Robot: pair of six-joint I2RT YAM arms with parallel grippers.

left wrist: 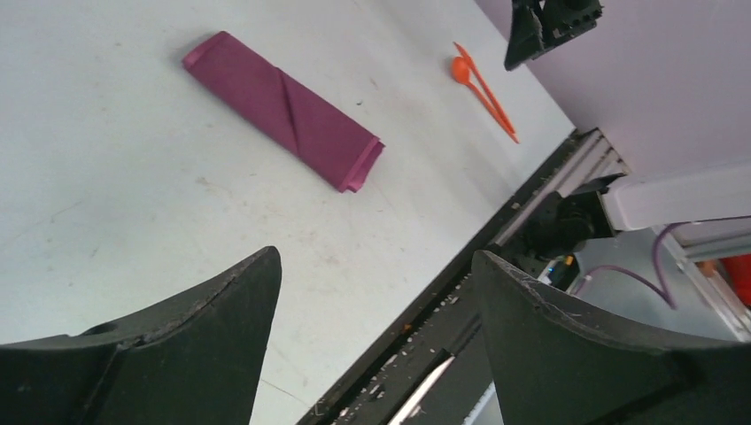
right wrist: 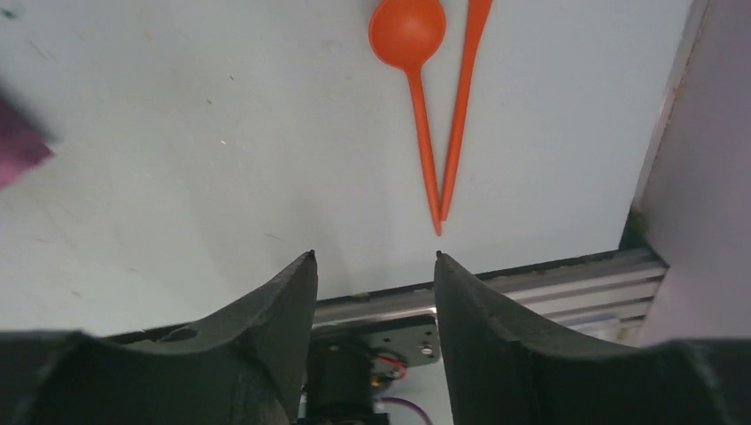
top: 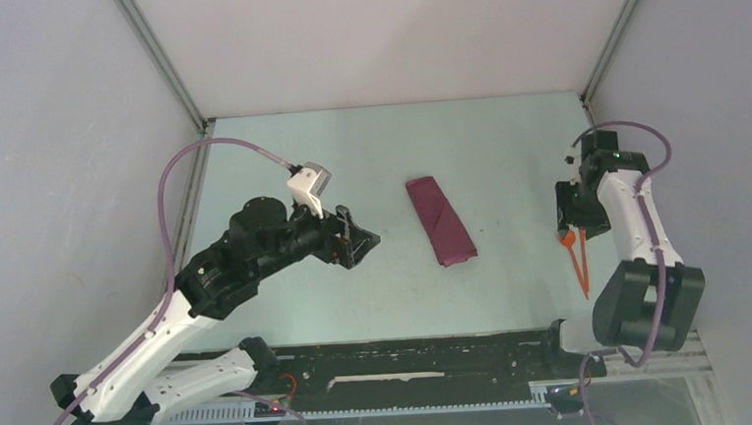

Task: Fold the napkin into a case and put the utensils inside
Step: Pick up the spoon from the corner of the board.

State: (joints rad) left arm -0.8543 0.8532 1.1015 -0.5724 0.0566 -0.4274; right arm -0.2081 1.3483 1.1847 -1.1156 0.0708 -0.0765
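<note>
Maroon cloth, folded into a narrow flat case (top: 441,220), lies in the top view near the middle of the pale table (top: 348,145), running from far-left to near-right. Its surface is plain, and a diagonal fold line crosses it. The left gripper (top: 359,238) hovers to the left of the case, apart from it. The right gripper (top: 567,228) hangs near the right wall, directly over the far end of the orange utensils (top: 580,261), which lie well apart from the case, toward the right near edge.

Left wrist view: the left gripper (left wrist: 376,257) has its jaws spread wide, with nothing between them. The case (left wrist: 283,111) shows layered edges at its near end and one slanted crease across its upper face. Beyond it, the utensils (left wrist: 483,93) lie side by side on the table below the dark right gripper (left wrist: 549,22).

Right wrist view: the right gripper (right wrist: 374,257) has its jaws apart and grips nothing. The spoon (right wrist: 412,62), round-bowled, and the slim straight piece (right wrist: 462,106) lie flat just beyond the fingertips. Their handle ends meet in a narrow V pointing at the gap. A corner of the case (right wrist: 18,146) shows at the left edge. A metal rail (right wrist: 549,283) borders the near edge of the table.
</note>
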